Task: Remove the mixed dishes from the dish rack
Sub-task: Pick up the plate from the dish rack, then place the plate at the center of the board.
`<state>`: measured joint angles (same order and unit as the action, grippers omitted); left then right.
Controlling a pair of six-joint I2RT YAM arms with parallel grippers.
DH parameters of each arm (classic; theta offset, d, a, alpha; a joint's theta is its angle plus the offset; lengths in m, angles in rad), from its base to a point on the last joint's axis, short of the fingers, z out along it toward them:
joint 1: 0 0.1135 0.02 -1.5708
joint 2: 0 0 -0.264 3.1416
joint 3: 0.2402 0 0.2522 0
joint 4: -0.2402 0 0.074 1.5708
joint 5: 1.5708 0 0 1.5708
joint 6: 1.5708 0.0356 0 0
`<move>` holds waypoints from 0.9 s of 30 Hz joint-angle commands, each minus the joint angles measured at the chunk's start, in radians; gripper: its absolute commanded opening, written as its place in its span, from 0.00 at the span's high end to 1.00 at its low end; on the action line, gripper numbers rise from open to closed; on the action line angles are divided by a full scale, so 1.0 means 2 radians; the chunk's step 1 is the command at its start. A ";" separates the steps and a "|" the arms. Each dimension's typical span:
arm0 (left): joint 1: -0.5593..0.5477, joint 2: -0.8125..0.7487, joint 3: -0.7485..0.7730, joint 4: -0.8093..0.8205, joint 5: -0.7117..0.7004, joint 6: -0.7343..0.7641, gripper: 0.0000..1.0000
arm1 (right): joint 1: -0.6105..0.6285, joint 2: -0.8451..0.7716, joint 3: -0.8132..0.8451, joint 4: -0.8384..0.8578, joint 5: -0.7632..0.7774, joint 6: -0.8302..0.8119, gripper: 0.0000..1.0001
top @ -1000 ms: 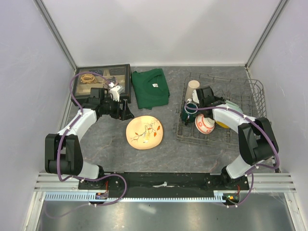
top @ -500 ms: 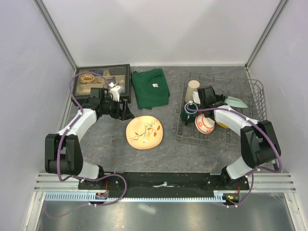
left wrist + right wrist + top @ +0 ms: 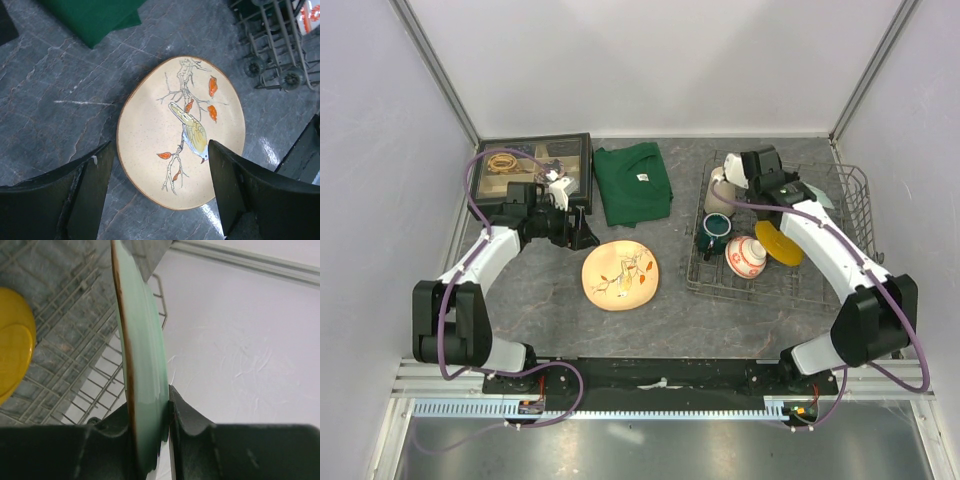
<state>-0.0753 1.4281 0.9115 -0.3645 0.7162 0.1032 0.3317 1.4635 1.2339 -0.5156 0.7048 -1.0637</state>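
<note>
My right gripper (image 3: 150, 410) is shut on the rim of the pale green plate (image 3: 142, 340), which stands on edge, lifted above the grey wire dish rack (image 3: 850, 185). In the top view that gripper (image 3: 798, 190) hangs over the rack's back half. Left in the rack are a beige tumbler (image 3: 718, 190), a dark green mug (image 3: 713, 232), a red-and-white bowl (image 3: 745, 256) and a small yellow plate (image 3: 778, 242). The cream plate (image 3: 620, 275) with a bird drawing lies flat on the table. My left gripper (image 3: 160, 165) hovers open by its back-left edge.
A folded green cloth (image 3: 633, 182) lies at the back centre. A black compartmented tray (image 3: 535, 165) sits at the back left behind my left arm. Enclosure walls close in the back and both sides.
My right arm has risen and swung toward the rack's back, carrying the pale green plate up off the rack floor and uncovering the yellow plate. The left arm has stayed still.
</note>
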 commanded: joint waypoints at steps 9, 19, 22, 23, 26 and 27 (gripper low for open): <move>-0.009 -0.065 0.109 0.003 0.135 0.054 0.18 | 0.003 -0.053 0.216 -0.164 -0.219 0.157 1.00; -0.086 -0.094 0.171 0.041 0.125 0.049 0.18 | 0.003 -0.074 0.241 -0.189 -0.513 0.238 1.00; -0.107 -0.093 0.174 0.056 0.121 0.047 0.18 | 0.004 -0.079 0.241 -0.188 -0.579 0.254 1.00; -0.119 -0.093 0.174 0.060 0.117 0.049 0.18 | 0.004 -0.080 0.240 -0.189 -0.594 0.256 1.00; -0.143 -0.089 0.172 0.066 0.097 0.065 0.18 | 0.004 -0.083 0.236 -0.189 -0.651 0.266 1.00; -0.148 -0.088 0.172 0.066 0.093 0.073 0.18 | 0.004 -0.084 0.235 -0.188 -0.661 0.270 1.00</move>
<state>-0.3260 1.2575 1.2278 -0.2813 0.9382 0.1802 0.3367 1.3598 1.6588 -0.9821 -0.3866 -0.5728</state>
